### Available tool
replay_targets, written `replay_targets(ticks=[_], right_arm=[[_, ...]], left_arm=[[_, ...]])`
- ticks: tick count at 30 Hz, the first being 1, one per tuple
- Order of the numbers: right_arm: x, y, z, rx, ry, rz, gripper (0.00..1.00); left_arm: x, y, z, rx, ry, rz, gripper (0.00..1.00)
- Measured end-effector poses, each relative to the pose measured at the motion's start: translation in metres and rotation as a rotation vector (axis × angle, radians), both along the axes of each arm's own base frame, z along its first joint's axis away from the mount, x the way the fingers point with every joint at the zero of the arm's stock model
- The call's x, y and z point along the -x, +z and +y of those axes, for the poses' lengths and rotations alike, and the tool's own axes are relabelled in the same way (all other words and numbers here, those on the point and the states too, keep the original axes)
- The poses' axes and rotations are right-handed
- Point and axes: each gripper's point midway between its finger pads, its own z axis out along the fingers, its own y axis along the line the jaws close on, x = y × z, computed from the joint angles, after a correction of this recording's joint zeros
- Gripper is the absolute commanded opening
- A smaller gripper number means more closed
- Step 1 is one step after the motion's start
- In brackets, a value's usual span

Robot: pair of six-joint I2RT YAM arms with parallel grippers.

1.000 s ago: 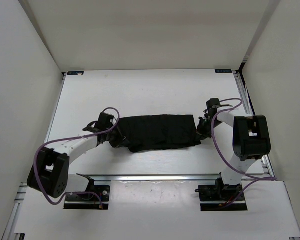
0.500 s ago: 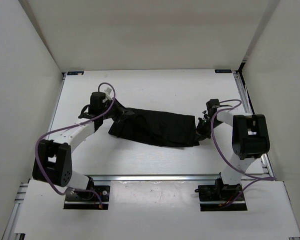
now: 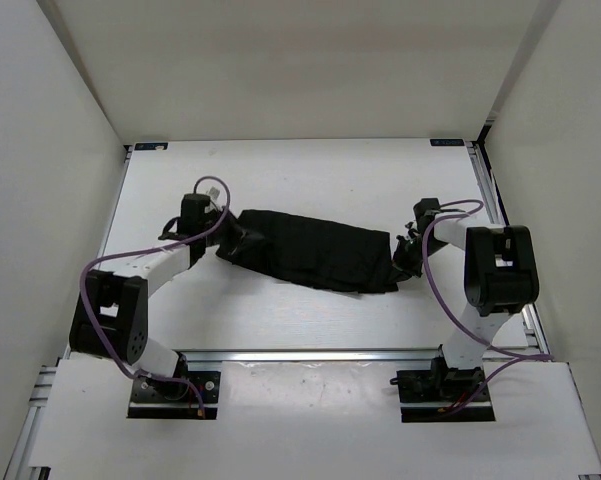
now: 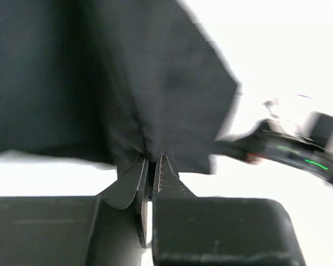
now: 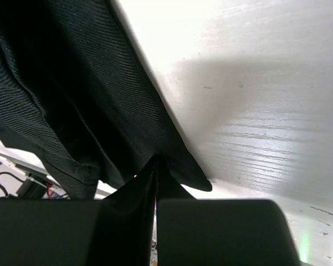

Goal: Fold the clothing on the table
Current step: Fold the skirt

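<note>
The clothing (image 3: 315,252) stretches between left hand (image 3: 236,240) and right hand (image 3: 399,262) (both clamped).

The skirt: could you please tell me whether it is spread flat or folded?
Folded: the skirt forms a narrow layered band, its ends pinched by the left gripper and right gripper.

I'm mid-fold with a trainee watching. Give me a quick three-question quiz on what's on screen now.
1. True or false: the right gripper is shut on the skirt's edge.
2. What does the left gripper hold? A nothing; B the skirt; C a cable.
3. Fill in: the table is ___ in colour.

Key: 1 true. 2 B. 3 white.
</note>
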Motion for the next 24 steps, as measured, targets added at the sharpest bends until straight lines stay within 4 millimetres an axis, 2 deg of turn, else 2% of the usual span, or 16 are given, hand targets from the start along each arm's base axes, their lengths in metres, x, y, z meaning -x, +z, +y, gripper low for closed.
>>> replay_targets(ticks=[4, 6, 7, 9, 10, 15, 16, 17, 18, 19, 24], right_arm=[[0.0, 0.0, 0.001, -0.006, 0.003, 0.016, 0.0], [0.001, -0.001, 0.003, -0.008, 0.009, 0.024, 0.0], [0.001, 0.0, 0.005, -0.01, 0.013, 0.029, 0.0], [0.002, -0.001, 0.007, -0.015, 0.022, 0.037, 0.0], [0.002, 0.0, 0.008, -0.016, 0.025, 0.04, 0.0], [0.004, 0.0, 0.011, -0.028, 0.031, 0.05, 0.0], [0.004, 0.0, 0.011, -0.028, 0.032, 0.049, 0.0], [0.004, 0.0, 0.011, -0.028, 0.033, 0.049, 0.0], [0.004, 0.0, 0.011, -0.028, 0.033, 0.048, 0.0], [0.004, 0.0, 0.009, -0.029, 0.03, 0.048, 0.0], [0.004, -0.001, 0.005, -0.036, 0.019, 0.05, 0.0]], left_arm=[[-0.04, 0.084, -0.031, 0.213, -0.073, -0.26, 0.0], [-0.053, 0.111, -0.028, 0.227, -0.089, -0.355, 0.0], [-0.059, 0.114, -0.022, 0.207, -0.078, -0.376, 0.0], [-0.065, 0.1, -0.005, 0.137, -0.042, -0.377, 0.0], [-0.065, 0.082, 0.004, 0.09, -0.018, -0.346, 0.03], [-0.036, -0.037, 0.034, -0.121, 0.026, -0.043, 0.04], [-0.028, -0.06, 0.039, -0.159, 0.025, 0.025, 0.08], [-0.023, -0.07, 0.038, -0.148, 0.012, 0.069, 0.2], [-0.027, -0.067, 0.039, -0.16, 0.01, 0.071, 0.28], [-0.03, -0.066, 0.043, -0.189, 0.011, 0.064, 0.49], [-0.041, -0.058, 0.061, -0.346, 0.039, 0.061, 0.49]])
